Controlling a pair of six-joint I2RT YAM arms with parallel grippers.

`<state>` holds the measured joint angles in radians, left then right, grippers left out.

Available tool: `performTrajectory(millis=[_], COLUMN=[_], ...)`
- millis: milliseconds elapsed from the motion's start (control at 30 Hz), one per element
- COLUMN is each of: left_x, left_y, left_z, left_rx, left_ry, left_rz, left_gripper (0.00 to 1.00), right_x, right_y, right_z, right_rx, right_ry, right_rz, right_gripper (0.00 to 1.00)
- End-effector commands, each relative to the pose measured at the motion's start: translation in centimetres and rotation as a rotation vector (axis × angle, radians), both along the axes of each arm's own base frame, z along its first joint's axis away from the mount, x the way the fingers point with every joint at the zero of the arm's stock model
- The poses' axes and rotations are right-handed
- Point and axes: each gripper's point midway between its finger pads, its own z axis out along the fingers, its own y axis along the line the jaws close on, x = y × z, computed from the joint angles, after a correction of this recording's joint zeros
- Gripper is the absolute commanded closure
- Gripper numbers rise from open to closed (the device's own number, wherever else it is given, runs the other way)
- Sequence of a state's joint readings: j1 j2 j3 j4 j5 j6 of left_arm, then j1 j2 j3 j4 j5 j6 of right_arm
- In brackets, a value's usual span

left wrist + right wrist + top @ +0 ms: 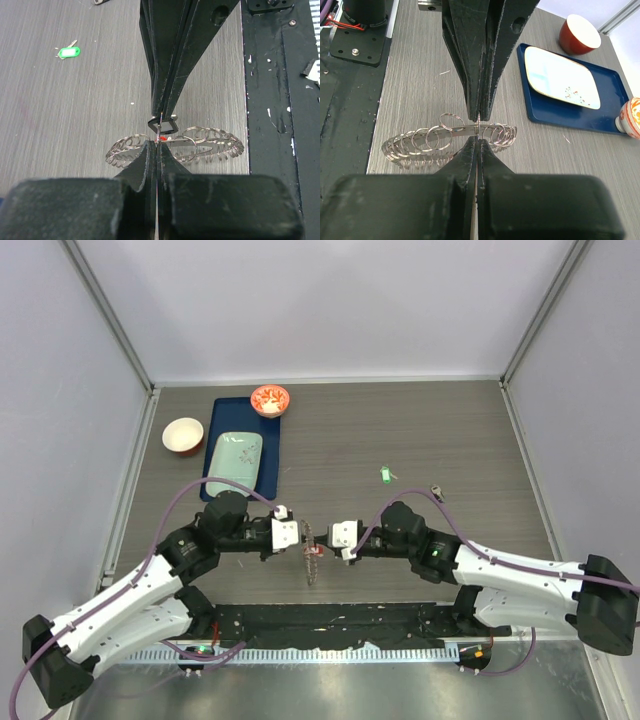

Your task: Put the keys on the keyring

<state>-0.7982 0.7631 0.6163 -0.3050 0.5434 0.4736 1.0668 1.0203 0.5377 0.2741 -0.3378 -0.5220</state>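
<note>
Two grippers, both mine, meet tip to tip at the keyring point(215, 142). My left gripper point(157, 147) is clamped on the keyring's rim. My right gripper point(161, 116) is closed on a red-tagged key point(169, 125), held just above that rim. A green key point(67, 51) lies well apart from the keyring.

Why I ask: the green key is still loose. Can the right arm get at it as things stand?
Probably yes, though not at once. The green key lies in the open on the table near the right arm, nothing over it. But the right gripper is shut on a red-tagged key at the keyring.
</note>
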Motion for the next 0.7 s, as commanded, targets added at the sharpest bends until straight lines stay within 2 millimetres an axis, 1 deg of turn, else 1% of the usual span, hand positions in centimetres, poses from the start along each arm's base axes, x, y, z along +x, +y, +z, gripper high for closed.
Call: performTrajectory(millis=[0,667], left_x=[0.14,-0.03], left_y=[-1.29,-1.42], left_z=[2.76,2.8], left_rx=[-0.093,-0.098], left_ry=[-0.048,-0.04], left_rz=[-0.036,-0.045], left_gripper=[1.0,1.0], right_x=[-0.19,-0.49], right_y=[1.3,2.17], right_z=[3.12,4.09], right_rx=[0.073,0.113], right_ry=[-0.04,0.0], right_rz=[0.028,0.046], right_gripper=[0.99,0.99])
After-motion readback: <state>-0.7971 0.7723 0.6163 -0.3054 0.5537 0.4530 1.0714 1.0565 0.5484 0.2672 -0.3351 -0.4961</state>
